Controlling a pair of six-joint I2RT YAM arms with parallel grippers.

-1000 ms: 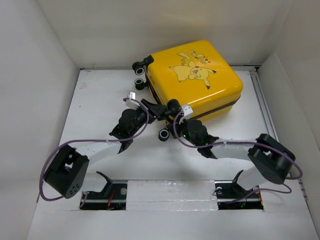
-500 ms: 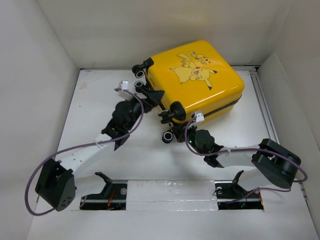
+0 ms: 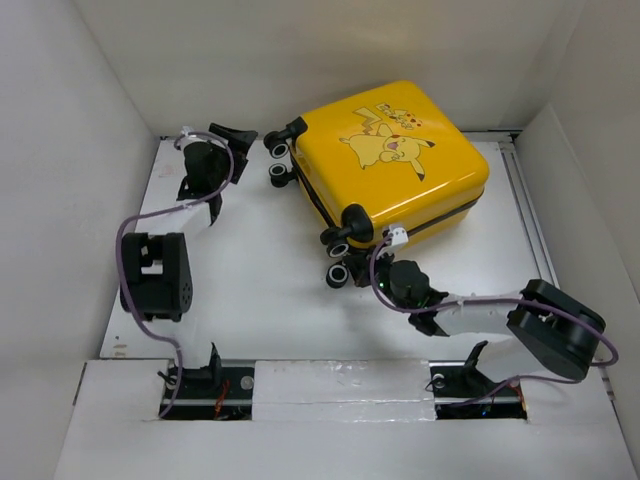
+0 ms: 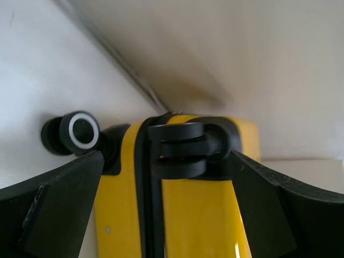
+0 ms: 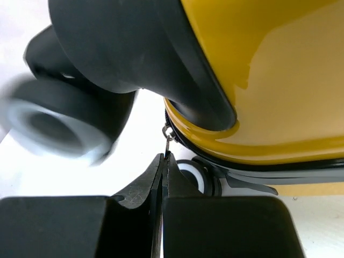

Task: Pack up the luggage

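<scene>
The bright-yellow hard-shell suitcase (image 3: 400, 165) lay flat at the white table's (image 3: 250, 290) far right, wheeled end leftward, where the right gripper (image 5: 164, 161) pinched its small metal zip pull (image 5: 168, 134), the left gripper (image 3: 238, 135) gaping beside the far wheels.

Smooth, glossy yellow hard-plastic suitcase (image 3: 400, 190) shell with mirror-like highlights, matt black plastic wheels (image 4: 79, 131) with white hubs, thin shiny metal zipper pull (image 5: 168, 134), black trim along the seam, matt white table (image 3: 260, 280)

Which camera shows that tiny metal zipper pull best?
Right wrist: the zipper pull hangs from the luggage seam, pinched by the right gripper. Top view: too small; left wrist shows wheels, not the pull.
</scene>
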